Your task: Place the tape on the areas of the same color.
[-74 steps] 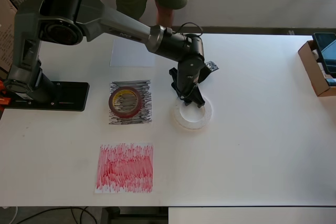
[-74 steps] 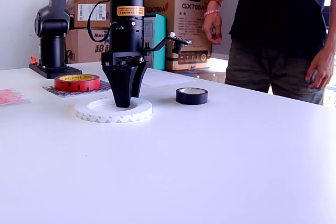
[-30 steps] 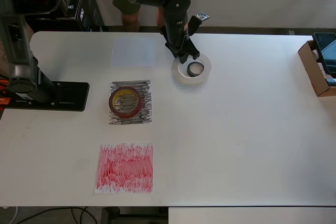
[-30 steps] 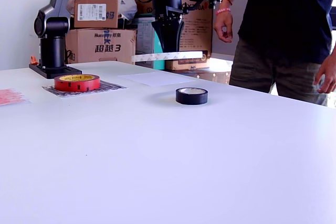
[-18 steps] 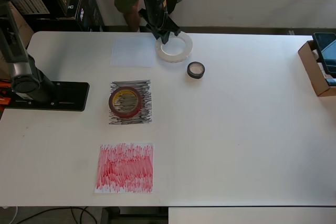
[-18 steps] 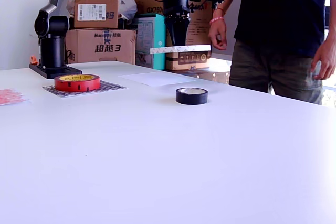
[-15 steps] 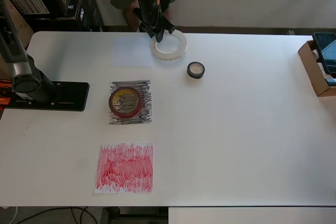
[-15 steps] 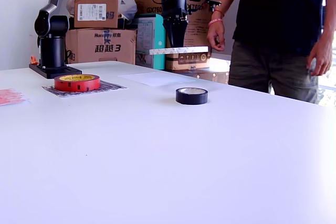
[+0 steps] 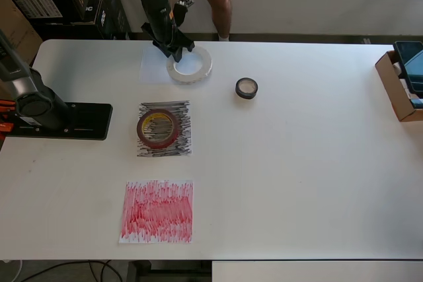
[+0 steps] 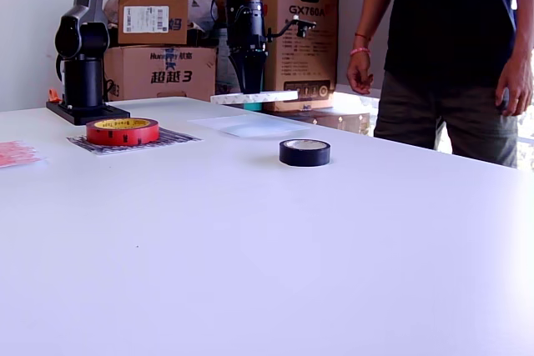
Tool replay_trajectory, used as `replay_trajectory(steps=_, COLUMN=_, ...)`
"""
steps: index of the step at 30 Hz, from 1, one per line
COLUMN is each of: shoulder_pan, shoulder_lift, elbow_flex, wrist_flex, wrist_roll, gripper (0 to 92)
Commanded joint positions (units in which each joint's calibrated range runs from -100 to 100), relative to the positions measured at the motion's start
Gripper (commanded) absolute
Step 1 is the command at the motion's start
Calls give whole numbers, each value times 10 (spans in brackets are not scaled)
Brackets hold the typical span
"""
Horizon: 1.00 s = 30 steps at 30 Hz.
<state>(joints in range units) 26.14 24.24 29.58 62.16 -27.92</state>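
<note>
My gripper (image 9: 176, 53) is shut on the far-left rim of the wide translucent-white ring (image 9: 192, 67). In the exterior view that ring (image 10: 259, 97) hangs level above the table, over the right edge of the plain white sheet (image 9: 153, 68), with the gripper (image 10: 249, 87) gripping it from above. To the overhead view's right, the small black roll (image 9: 246, 88) lies on bare table, apart from every sheet. On the black-scribbled sheet (image 9: 182, 113) rests the dark-red roll (image 9: 157, 129). The red-scribbled sheet (image 9: 158, 211) near the front edge carries nothing.
The arm's base (image 9: 56, 118) is bolted at the overhead view's left. A cardboard box (image 9: 398, 86) sits at the right edge. A person (image 10: 450, 56) stands behind the table's far edge. Stacked cartons (image 10: 154, 31) are behind the table.
The gripper lifted the white ring off the table, carried it over the black roll and on to the overhead view's left, and it now hangs at the white sheet's right edge.
</note>
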Motion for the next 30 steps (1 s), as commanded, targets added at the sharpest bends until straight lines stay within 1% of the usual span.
replay_trajectory(steps=1, shoulder_pan=9, shoulder_lift=2, elbow_flex=21, wrist_flex=0, wrist_roll=-4, gripper=73)
replay_trajectory(steps=5, shoulder_pan=19, shoulder_lift=2, elbow_flex=22, wrist_flex=-19, wrist_roll=-4, gripper=73)
replay_trajectory(steps=10, shoulder_pan=31, shoulder_lift=2, elbow_flex=26, wrist_flex=-22, wrist_roll=-4, gripper=73)
replay_trajectory(steps=17, shoulder_pan=54, shoulder_lift=2, elbow_flex=76, wrist_flex=-28, wrist_roll=-3, gripper=73)
replay_trajectory(steps=23, shoulder_pan=52, shoulder_lift=2, elbow_flex=137, wrist_flex=-132, wrist_roll=-3, gripper=73)
replay_trajectory(steps=30, shoulder_pan=51, shoulder_lift=2, elbow_flex=141, wrist_flex=-137, wrist_roll=-4, gripper=73)
